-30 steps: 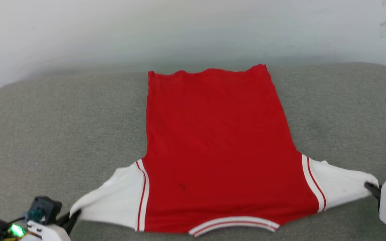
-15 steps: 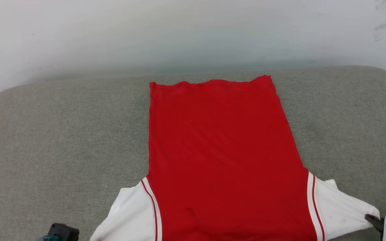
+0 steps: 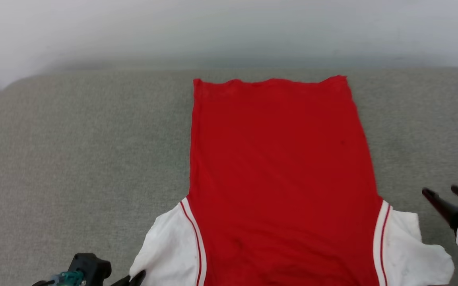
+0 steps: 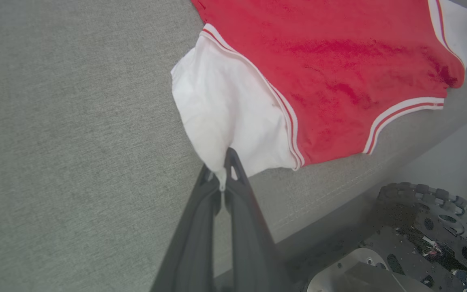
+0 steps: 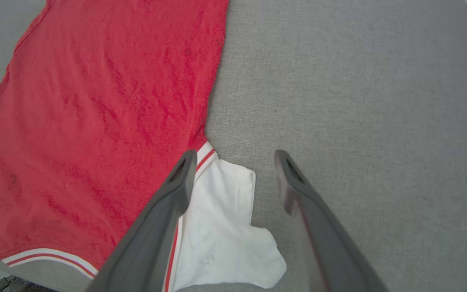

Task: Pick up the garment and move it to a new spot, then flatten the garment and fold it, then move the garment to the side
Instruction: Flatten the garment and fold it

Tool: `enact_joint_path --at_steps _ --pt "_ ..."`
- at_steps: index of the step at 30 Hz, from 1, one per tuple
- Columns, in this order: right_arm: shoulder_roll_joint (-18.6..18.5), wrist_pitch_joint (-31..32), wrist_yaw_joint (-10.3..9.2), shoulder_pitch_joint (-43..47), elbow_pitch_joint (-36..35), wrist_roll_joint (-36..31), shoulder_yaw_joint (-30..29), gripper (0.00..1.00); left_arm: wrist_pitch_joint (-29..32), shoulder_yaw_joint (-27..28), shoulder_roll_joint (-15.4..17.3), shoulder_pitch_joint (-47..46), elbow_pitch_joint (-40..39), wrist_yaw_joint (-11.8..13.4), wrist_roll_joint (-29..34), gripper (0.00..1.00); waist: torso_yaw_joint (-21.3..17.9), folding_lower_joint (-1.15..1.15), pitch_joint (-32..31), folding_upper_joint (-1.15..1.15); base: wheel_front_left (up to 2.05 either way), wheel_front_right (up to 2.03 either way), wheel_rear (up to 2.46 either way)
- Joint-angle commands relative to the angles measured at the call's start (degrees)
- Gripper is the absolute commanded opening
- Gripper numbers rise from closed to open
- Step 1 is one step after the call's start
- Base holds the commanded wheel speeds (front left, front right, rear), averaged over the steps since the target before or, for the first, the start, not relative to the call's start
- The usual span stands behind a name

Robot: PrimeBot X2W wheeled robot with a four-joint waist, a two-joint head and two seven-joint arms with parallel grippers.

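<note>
Red garment (image 3: 276,178) lies plain-side up on grey cushion (image 3: 74,159).

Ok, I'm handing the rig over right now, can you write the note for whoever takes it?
Left pincer: shut on the tip of the garment's left white sleeve.
Right pincer: open, holding nothing, by the right sleeve.
Garment: spread on the grey cushion, plain red side up, collar nearest the robot.
Done: flattening, bar rumpled sleeves.
Left: fold it, then move it aside.
</note>
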Motion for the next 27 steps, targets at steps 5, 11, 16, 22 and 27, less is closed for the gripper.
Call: enact_joint_path --at_steps 5,11,16,22,27 --pt "1.5 5.7 -0.02 -9.3 -2.9 -1.5 -0.8 1.0 1.1 0.3 -0.1 -1.9 -5.5 -0.1 -0.7 0.0 4.9 0.0 7.3 0.0 0.0 0.0 0.0" --pt "1.2 13.6 -0.02 -23.6 -0.5 -4.4 -2.6 1.0 0.7 -0.4 -1.1 -5.3 -9.0 -1.2 1.4 0.0 9.8 0.0 15.2 0.0 0.0 0.0 0.0" --pt "0.2 17.6 -0.02 -36.6 5.8 -9.1 -3.6 1.0 0.4 -2.5 -3.2 -8.8 -10.1 -3.3 3.4 0.0 14.4 0.0 21.3 0.0 0.0 0.0 0.0" --pt "-1.6 20.7 -0.02 -48.2 14.9 -15.5 -6.3 1.0 -0.1 -4.6 -6.0 -12.4 -9.5 -5.6 4.1 0.0 20.1 0.0 25.8 0.0 0.0 0.0 0.0" --pt "-3.4 22.3 -0.02 -52.7 20.4 -20.8 -8.5 1.0 -1.0 -5.5 -7.8 -14.4 -8.1 -6.8 4.6 0.0 23.7 0.0 27.6 0.0 0.0 0.0 0.0"
